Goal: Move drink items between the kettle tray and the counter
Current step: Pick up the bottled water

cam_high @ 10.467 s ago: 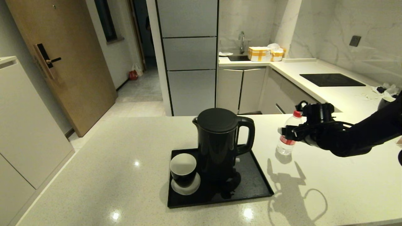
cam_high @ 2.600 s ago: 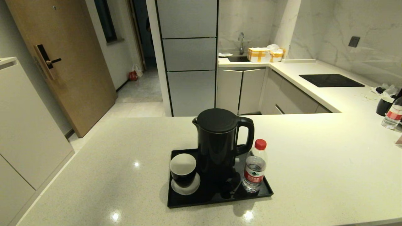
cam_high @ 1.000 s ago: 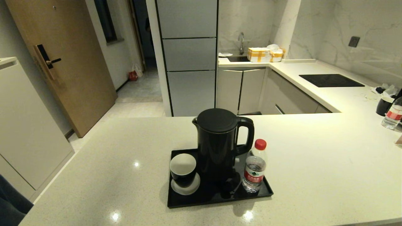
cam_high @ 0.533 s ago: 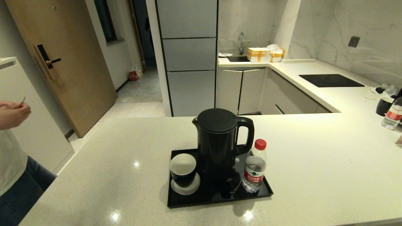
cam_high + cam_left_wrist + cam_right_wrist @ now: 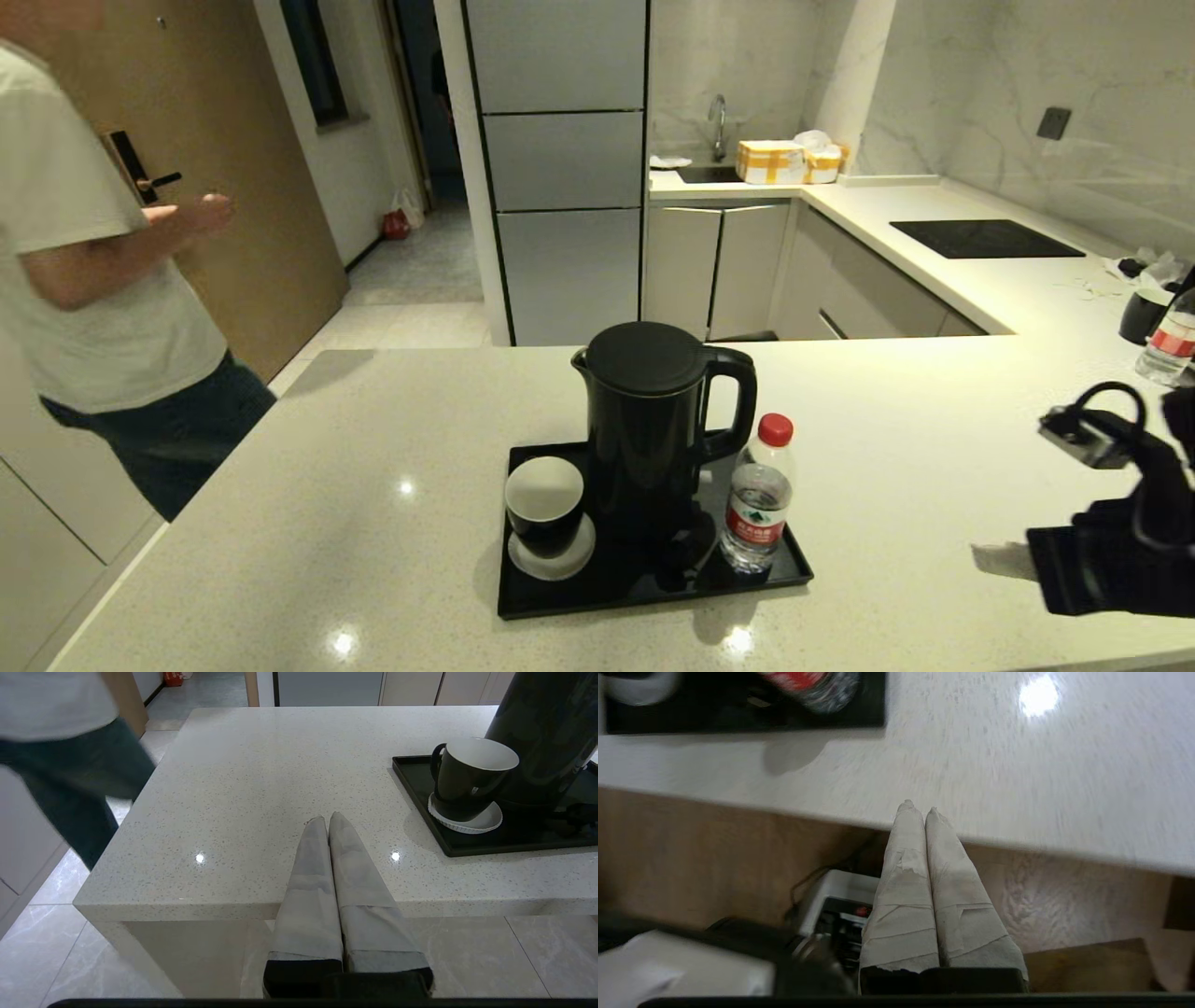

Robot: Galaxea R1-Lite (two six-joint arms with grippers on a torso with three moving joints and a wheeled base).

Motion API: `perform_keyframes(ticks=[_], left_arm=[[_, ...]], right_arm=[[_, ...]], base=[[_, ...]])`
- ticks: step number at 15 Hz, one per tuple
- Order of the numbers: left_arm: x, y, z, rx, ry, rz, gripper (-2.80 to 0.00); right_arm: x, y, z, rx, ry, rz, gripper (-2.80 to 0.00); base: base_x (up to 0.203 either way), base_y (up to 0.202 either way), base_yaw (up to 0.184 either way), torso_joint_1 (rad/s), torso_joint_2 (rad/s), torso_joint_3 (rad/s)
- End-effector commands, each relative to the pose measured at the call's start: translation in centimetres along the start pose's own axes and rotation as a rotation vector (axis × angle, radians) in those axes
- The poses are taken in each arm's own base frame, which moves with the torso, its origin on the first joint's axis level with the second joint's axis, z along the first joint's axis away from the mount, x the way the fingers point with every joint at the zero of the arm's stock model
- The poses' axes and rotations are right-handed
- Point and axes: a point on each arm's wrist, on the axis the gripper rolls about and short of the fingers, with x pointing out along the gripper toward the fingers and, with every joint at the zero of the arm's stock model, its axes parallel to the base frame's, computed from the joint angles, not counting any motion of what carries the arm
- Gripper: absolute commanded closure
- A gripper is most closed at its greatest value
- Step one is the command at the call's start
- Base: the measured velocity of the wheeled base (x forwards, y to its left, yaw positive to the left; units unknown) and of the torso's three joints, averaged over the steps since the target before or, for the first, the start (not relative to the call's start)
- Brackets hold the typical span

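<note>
Head view: the water bottle (image 5: 758, 495) stands upright on the kettle tray (image 5: 794, 571), at its right end just beside the kettle (image 5: 653, 420), with a cup (image 5: 545, 506) on a saucer at the tray's left end. The right arm, absent half a second ago, has come in low at the right edge, well apart from the tray. A person (image 5: 93, 280) now stands by the table's (image 5: 934, 439) far left corner; a moment ago only a hand and part of the body showed. Ten seconds back the bottle stood on the table in the right pincer's reach, so that transfer looks done; the arm's return suggests the next transfer is starting.

Left wrist view: the left pincer (image 5: 325, 820) hangs pressed together and empty near the table's near edge, left of the tray.

Right wrist view: the right pincer (image 5: 918, 806) is pressed together, empty, at the table's near edge, tray and bottle far off.
</note>
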Motion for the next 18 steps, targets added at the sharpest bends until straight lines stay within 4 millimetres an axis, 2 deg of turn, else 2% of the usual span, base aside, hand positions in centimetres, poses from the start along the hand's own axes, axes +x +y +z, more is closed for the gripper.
perform_keyframes(ticks=[1, 3, 4, 6, 7, 10, 12, 13, 14, 18], left_arm=[[0.0, 0.0, 0.0, -0.001, 0.0, 0.0, 0.0], [0.0, 0.0, 0.0, 0.0, 0.0, 0.0, 0.0], [0.0, 0.0, 0.0, -0.001, 0.002, 0.0, 0.0], [0.0, 0.0, 0.0, -0.001, 0.001, 0.0, 0.0], [0.0, 0.0, 0.0, 0.0, 0.0, 0.0, 0.0], [0.0, 0.0, 0.0, -0.001, 0.002, 0.0, 0.0], [0.0, 0.0, 0.0, 0.0, 0.002, 0.0, 0.0], [0.0, 0.0, 0.0, -0.001, 0.002, 0.0, 0.0], [0.0, 0.0, 0.0, -0.001, -0.001, 0.0, 0.0], [0.0, 0.0, 0.0, -0.001, 0.002, 0.0, 0.0]], right_arm=[[9.0, 0.2, 1.0, -0.047, 0.065, 0.0, 0.0], [12.0, 2.0, 1.8, -0.102, -0.051, 0.033, 0.0], [12.6, 2.9, 1.6, -0.117, -0.06, 0.049, 0.0], [11.9, 4.2, 1.4, -0.109, -0.074, 0.08, 0.0], [10.9, 4.4, 1.4, -0.095, -0.096, 0.089, -2.8], [7.0, 4.4, 0.7, -0.082, -0.146, 0.1, -2.8], [5.5, 4.1, -0.4, -0.08, -0.082, 0.086, -2.8], [5.4, 4.1, -0.4, -0.086, -0.076, 0.088, -2.8], [5.7, 4.2, -0.2, -0.093, -0.075, 0.089, -2.8], [10.4, 5.0, 1.5, -0.143, -0.11, 0.099, -2.8]], base=[[0.0, 0.0, 0.0, 0.0, 0.0, 0.0], [0.0, 0.0, 0.0, 0.0, 0.0, 0.0], [0.0, 0.0, 0.0, 0.0, 0.0, 0.0], [0.0, 0.0, 0.0, 0.0, 0.0, 0.0], [0.0, 0.0, 0.0, 0.0, 0.0, 0.0], [0.0, 0.0, 0.0, 0.0, 0.0, 0.0], [0.0, 0.0, 0.0, 0.0, 0.0, 0.0], [0.0, 0.0, 0.0, 0.0, 0.0, 0.0], [0.0, 0.0, 0.0, 0.0, 0.0, 0.0], [0.0, 0.0, 0.0, 0.0, 0.0, 0.0]])
